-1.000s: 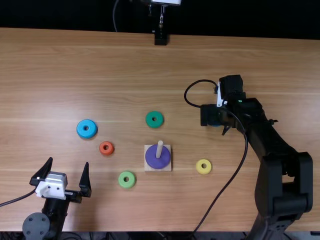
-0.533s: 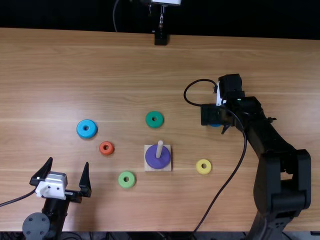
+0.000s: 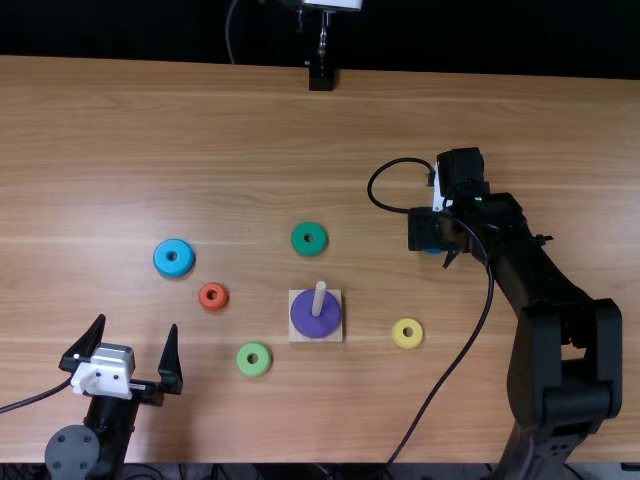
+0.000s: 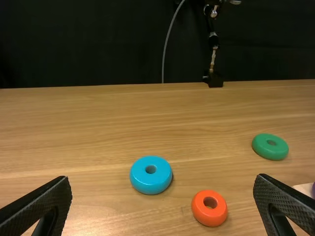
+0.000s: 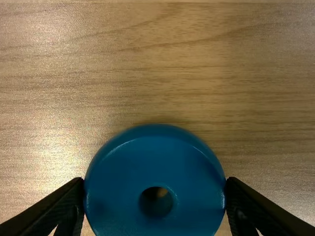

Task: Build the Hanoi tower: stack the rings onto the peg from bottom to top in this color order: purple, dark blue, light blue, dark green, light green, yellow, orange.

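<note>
At the far right of the table (image 3: 200, 120), the right gripper (image 5: 154, 182) has its fingers spread to ring width, one on each side of the dark blue ring (image 5: 123, 189), both apparently touching. Ring is flat, hole up; can't tell if it's off the wood. Change: over the last half second the dark finger block drew in slightly in the top view while the wrist stayed put. Reads as the grasp closing, so ring two is about ready to go. Nearest loose ring is yellow (image 3: 415, 340), then dark green (image 3: 318, 245). Purple ring (image 3: 308, 323) is already seated on the base (image 3: 337, 330) around the peg (image 3: 319, 296), so dark blue is correct next. Next move: lift, carry across above yellow and dark green, centre hole over peg, lower. Risk: off-centre hole catches the peg tip. Light green (image 3: 262, 366), orange (image 3: 206, 302) and light blue (image 3: 162, 262) lie farther out. Left gripper (image 3: 137, 323) is wide open, nothing in it, near the orange ring.
</note>
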